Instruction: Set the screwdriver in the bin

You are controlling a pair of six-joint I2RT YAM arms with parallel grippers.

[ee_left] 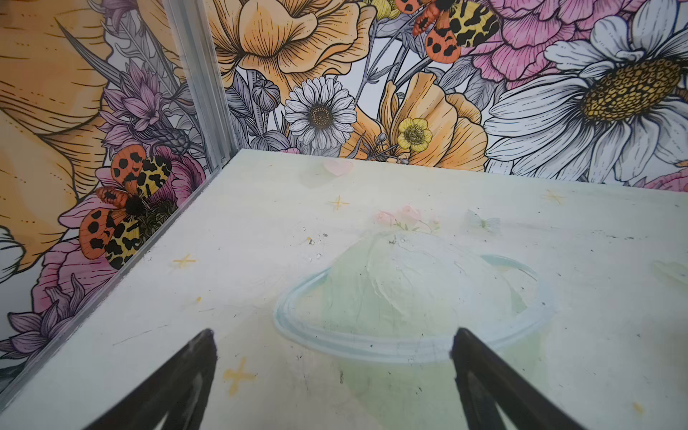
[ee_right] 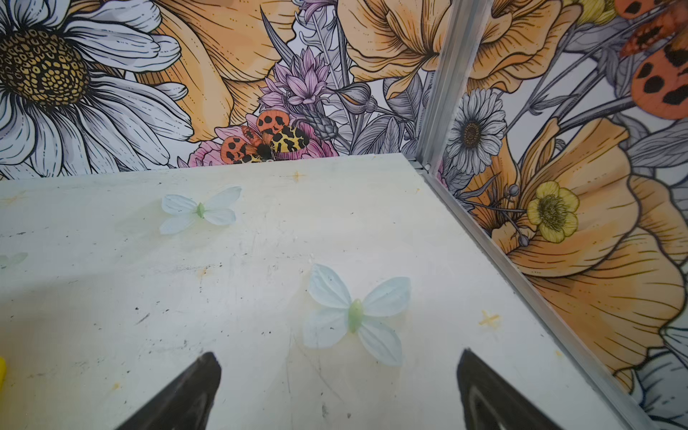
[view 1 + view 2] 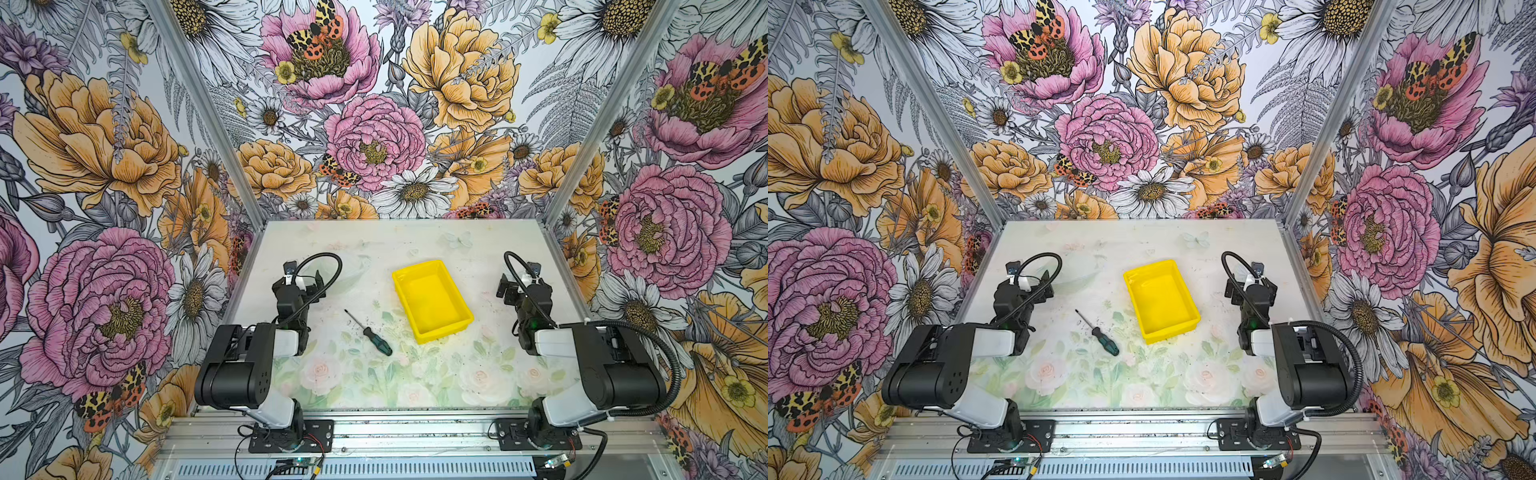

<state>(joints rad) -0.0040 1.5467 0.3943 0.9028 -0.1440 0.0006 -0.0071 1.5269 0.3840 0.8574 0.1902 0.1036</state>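
small teal-and-black screwdriver [image 3: 368, 332] – likely light, rigid | you take the handle, 5 o'clock end | yellow plastic bin [image 3: 444, 330] at its 2 o'clock | left gripper [image 1: 333, 335], right gripper [image 2: 337, 353] – spread, empty

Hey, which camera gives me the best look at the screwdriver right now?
The top views. Both show the screwdriver whole, handle and shaft, lying on the table left of the bin. Neither wrist view shows it at all; each looks toward a far corner of the table.
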